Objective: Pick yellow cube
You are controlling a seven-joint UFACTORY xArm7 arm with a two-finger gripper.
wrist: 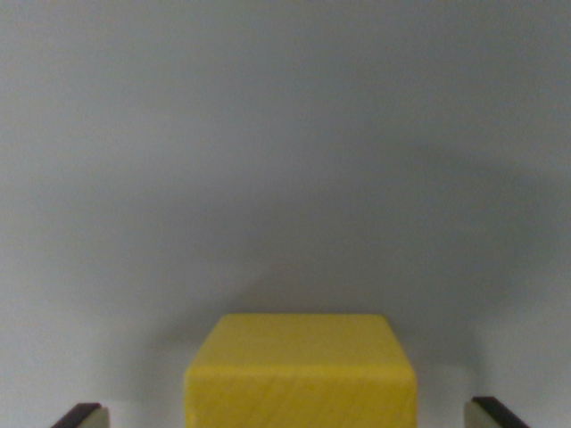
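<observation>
A yellow wooden cube sits on the pale grey surface at the bottom centre of the wrist view, its lower part cut off by the frame edge. My gripper is open, straddling the cube. One fingertip shows at the bottom left and the other fingertip at the bottom right. Both stand well apart from the cube's sides, with bare surface in the gaps.
Only the plain grey surface fills the view beyond the cube, with a soft shadow around the cube and toward the right.
</observation>
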